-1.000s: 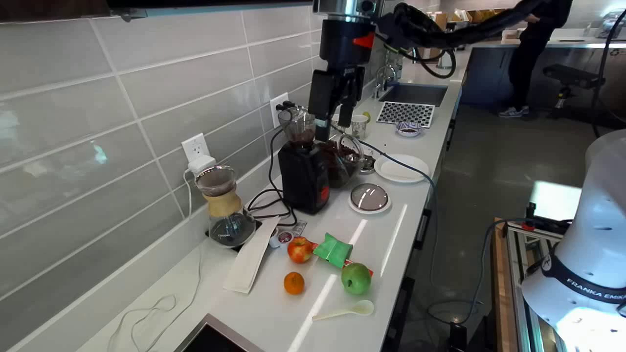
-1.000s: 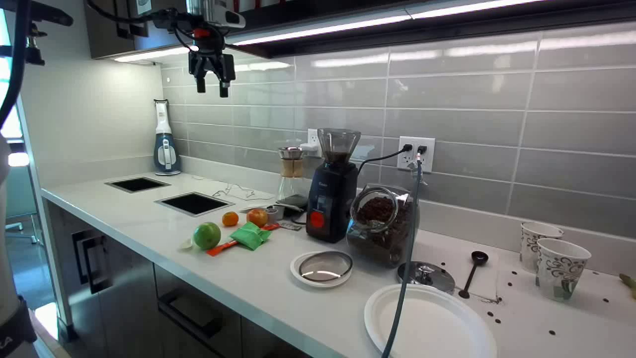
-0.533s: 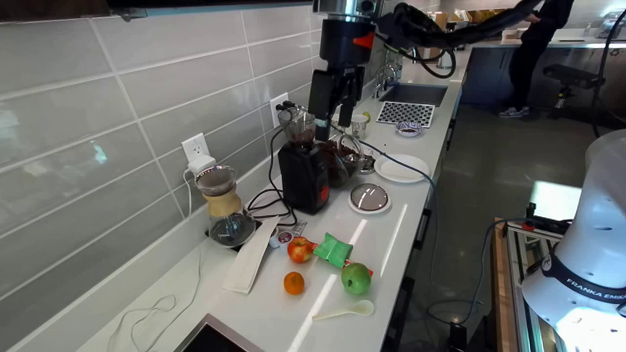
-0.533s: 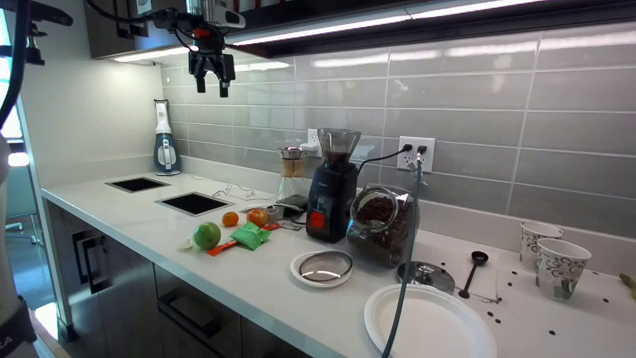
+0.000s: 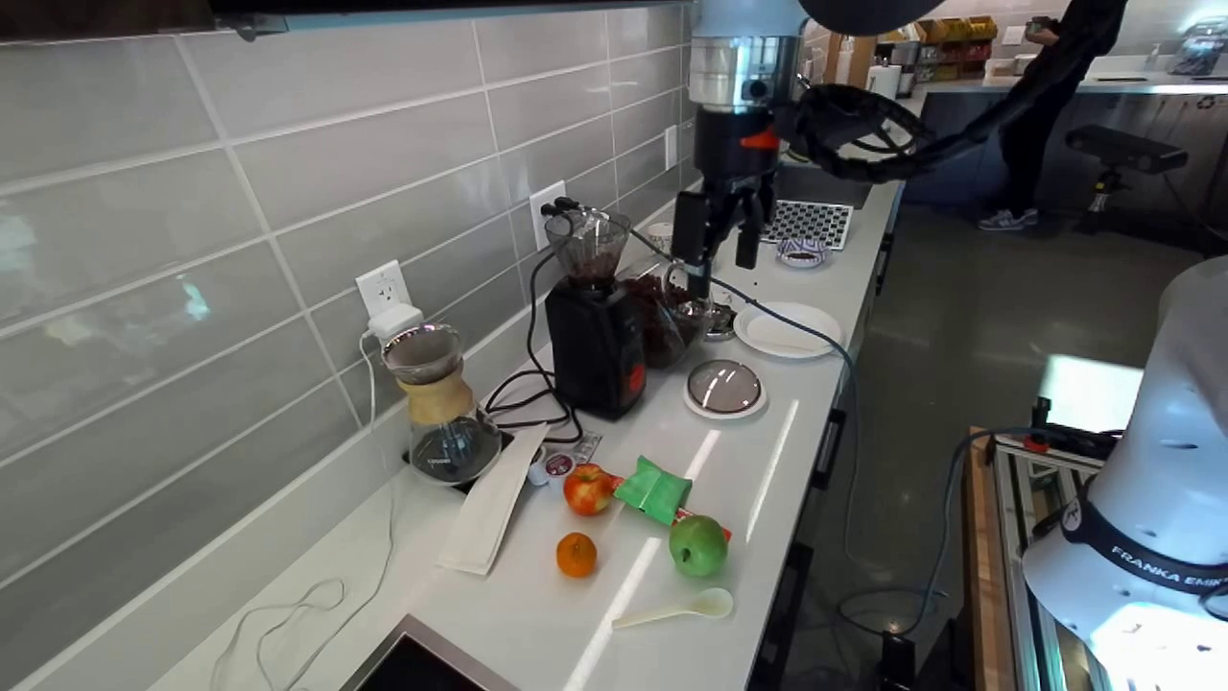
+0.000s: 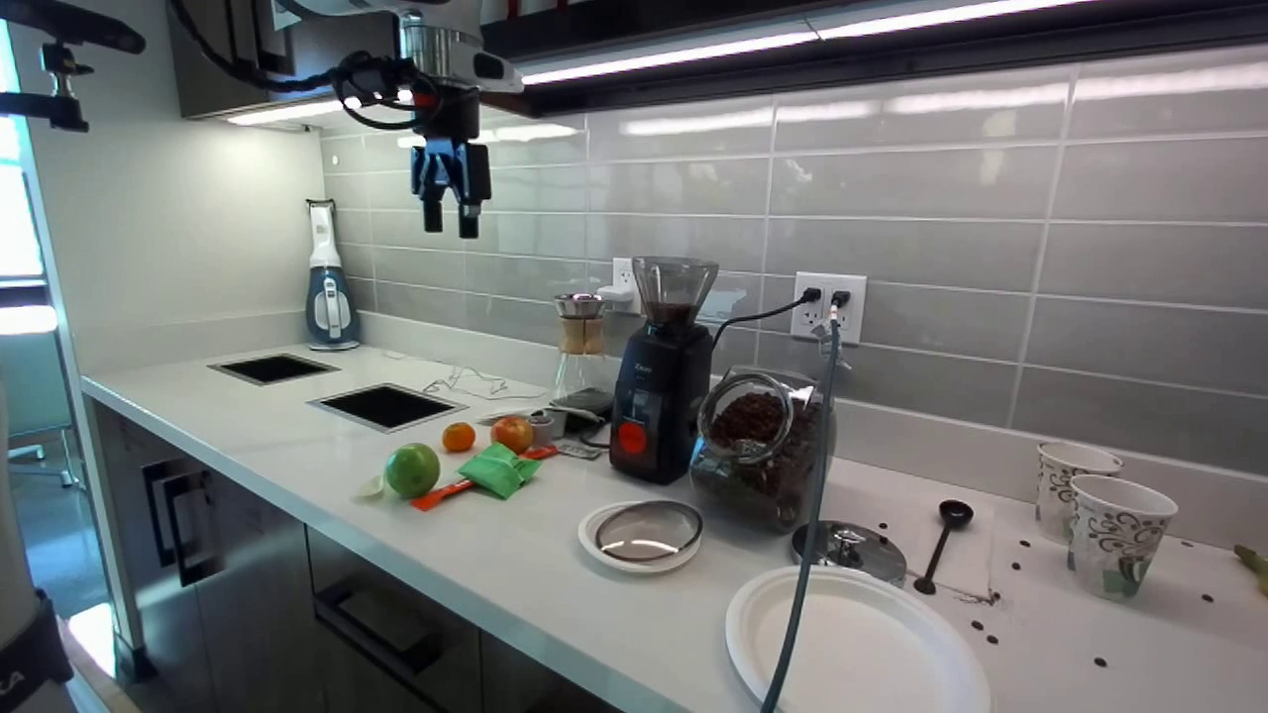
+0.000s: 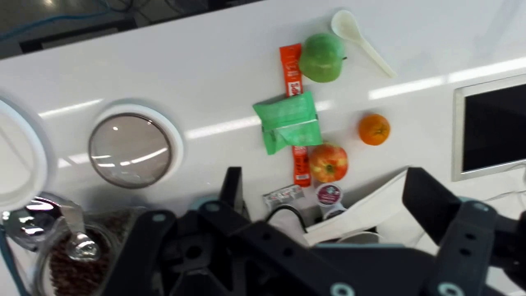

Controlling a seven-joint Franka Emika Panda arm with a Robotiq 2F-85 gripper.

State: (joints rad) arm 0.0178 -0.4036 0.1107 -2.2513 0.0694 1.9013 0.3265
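- Gripper: black
- One apple: red, mottled with yellow
- Other apple: plain green
- Packet: green
- Citrus fruit: orange
- Spoon: cream
- Coffee grinder: black, red button
- Paper cups: white, grey scrollwork

A bright under-cabinet light strip glares on the wall tiles, and white reflections streak the counter.

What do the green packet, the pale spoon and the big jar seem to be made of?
Green packet: probably thin plastic film or foil, faintly shiny, judging by its creases and flat ends.
Pale spoon: smooth and evenly off-white, so likely plastic, though ceramic can't be ruled out.
Jar: clear and glossy, brown contents showing through and highlights along its rim; glass or clear plastic.
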